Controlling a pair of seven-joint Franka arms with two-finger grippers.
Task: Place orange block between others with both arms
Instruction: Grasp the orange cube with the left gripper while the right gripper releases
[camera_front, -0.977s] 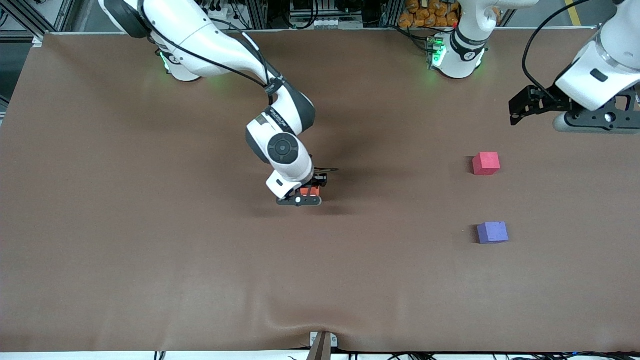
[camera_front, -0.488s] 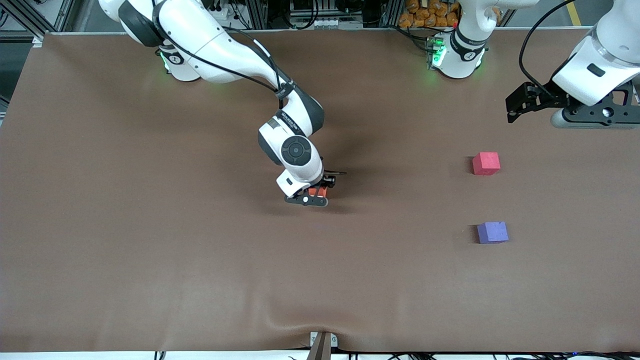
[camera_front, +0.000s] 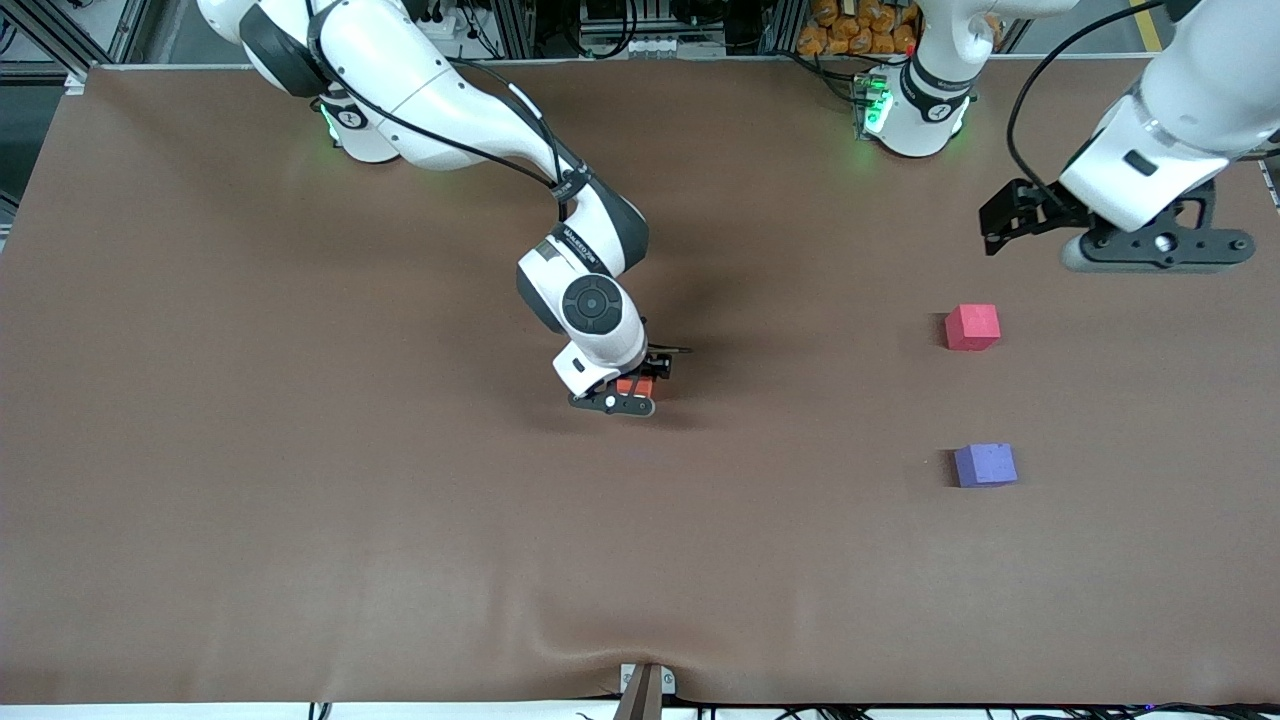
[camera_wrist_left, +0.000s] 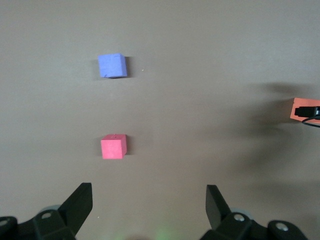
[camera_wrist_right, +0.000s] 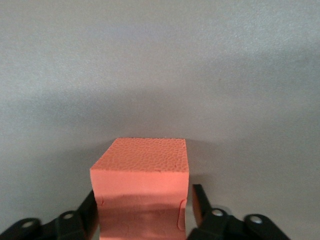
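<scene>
Small bright-orange foam-like cube: matt, w/ a fine pebbled grain on its top face, smoother on the side – looks soft, slightly dented where the black fingers stand beside it. Small pinkish-red cube and small purple-blue cube: same matt, foam-like look, no shine. Brown table cover: matt, cloth- or felt-like sheet, smooth overall, rumpled at the edge nearest the front camera. Large white jointed arm shells: glossy hard plastic w/ highlights; black joints – satin. Black gripper parts: matt, hard plastic or metal, can't tell which.
</scene>
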